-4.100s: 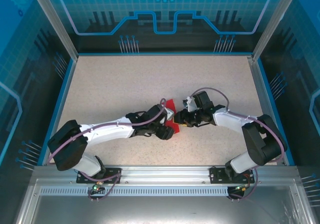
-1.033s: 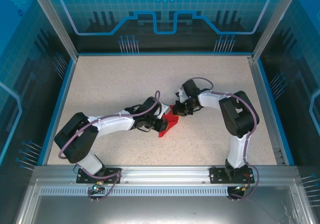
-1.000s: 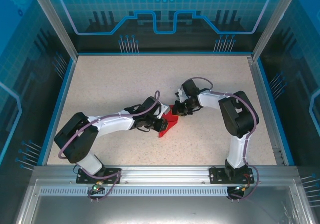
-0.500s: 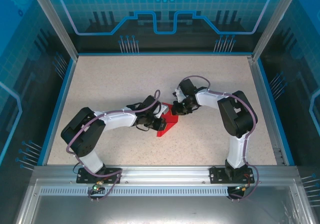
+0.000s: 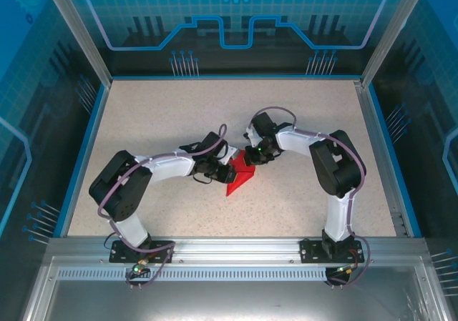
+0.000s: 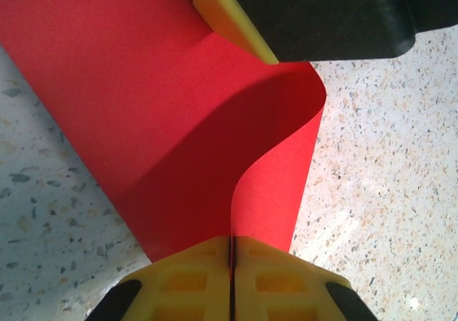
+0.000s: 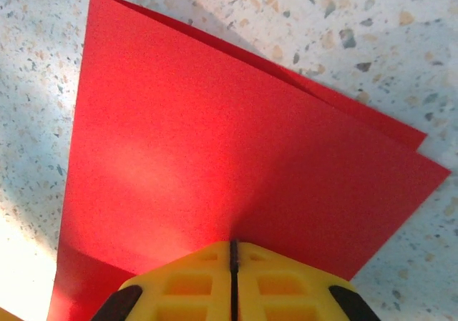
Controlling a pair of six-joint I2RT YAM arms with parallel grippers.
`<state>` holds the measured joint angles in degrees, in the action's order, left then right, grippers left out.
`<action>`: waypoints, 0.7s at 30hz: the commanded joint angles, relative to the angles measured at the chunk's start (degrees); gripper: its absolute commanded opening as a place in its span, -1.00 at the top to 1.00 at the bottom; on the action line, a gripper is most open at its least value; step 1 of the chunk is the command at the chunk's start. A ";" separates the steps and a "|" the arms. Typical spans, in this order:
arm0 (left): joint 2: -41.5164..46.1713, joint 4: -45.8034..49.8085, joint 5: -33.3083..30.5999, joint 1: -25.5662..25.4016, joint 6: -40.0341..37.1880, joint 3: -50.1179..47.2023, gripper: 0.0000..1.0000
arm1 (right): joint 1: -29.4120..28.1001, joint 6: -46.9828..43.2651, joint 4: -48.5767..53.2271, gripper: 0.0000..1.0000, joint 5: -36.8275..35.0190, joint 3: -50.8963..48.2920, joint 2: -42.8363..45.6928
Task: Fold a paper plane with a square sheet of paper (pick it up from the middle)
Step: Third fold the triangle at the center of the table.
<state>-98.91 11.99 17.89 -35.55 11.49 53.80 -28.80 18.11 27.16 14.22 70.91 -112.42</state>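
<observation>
The square sheet of paper (image 5: pixel 238 181) is bright red and lies folded at the table's middle, tapering toward the near side. My left gripper (image 5: pixel 225 169) reaches it from the left and my right gripper (image 5: pixel 250 159) from the right. In the left wrist view the paper (image 6: pixel 164 114) bows upward in a curve, and its edge runs into the seam of my shut left gripper (image 6: pixel 231 241). The right gripper's yellow finger (image 6: pixel 232 22) rests on the sheet's far part. In the right wrist view two layers of paper (image 7: pixel 215 142) spread out from my shut right gripper (image 7: pixel 232 244).
The speckled table (image 5: pixel 164 114) is bordered by a blue rim and metal frame posts (image 5: pixel 79 31). Both arms bend inward, their elbows (image 5: pixel 118 185) (image 5: pixel 333 164) lying low on either side of the paper.
Both grippers have shifted slightly toward the far left with the paper. The left elbow has swung inward. The sheet now tapers to a point toward the near side.
</observation>
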 commanded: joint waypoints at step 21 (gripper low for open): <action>-5.87 3.30 3.55 1.86 -3.46 5.07 0.81 | -1.61 -3.61 2.99 0.85 -5.02 -0.56 1.09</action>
<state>-104.09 13.69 19.44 -34.30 9.93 57.25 -29.65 15.77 27.49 11.88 71.05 -112.18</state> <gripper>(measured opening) 0.097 0.080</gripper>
